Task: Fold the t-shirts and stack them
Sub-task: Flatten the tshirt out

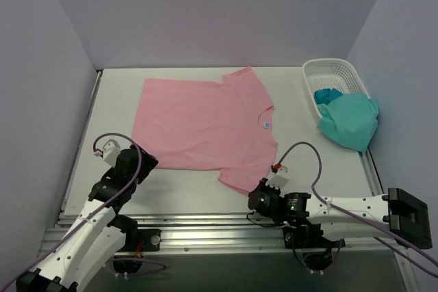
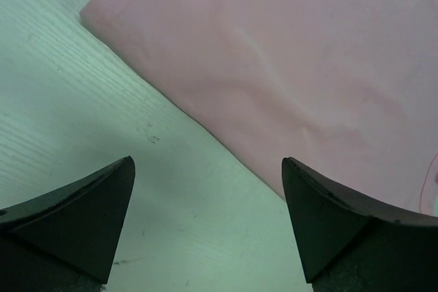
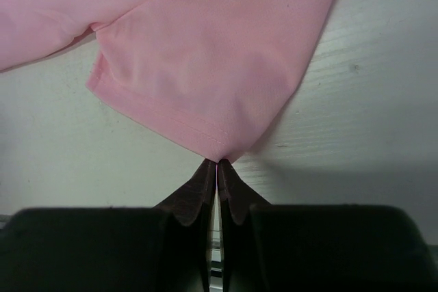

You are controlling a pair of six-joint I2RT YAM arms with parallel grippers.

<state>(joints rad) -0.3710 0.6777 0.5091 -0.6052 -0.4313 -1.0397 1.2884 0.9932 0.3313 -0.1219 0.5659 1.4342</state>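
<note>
A light pink t-shirt [image 1: 205, 128] lies spread flat on the table, its collar label toward the right. My right gripper [image 3: 217, 163] is shut on the corner of its near sleeve [image 3: 212, 80], the cloth pinched between the fingertips; in the top view it [image 1: 256, 195] sits at the sleeve's near edge. My left gripper [image 2: 209, 169] is open just off the shirt's near-left hem corner [image 2: 92, 15], with bare table between its fingers; in the top view it [image 1: 145, 162] is beside that corner. A teal-green t-shirt [image 1: 349, 120] hangs over the basket's near end.
A white plastic lattice basket [image 1: 332, 73] stands at the back right, with teal cloth inside and spilling out. Purple walls close in the table on the left, back and right. A metal rail [image 1: 205, 230] runs along the near edge by the arm bases.
</note>
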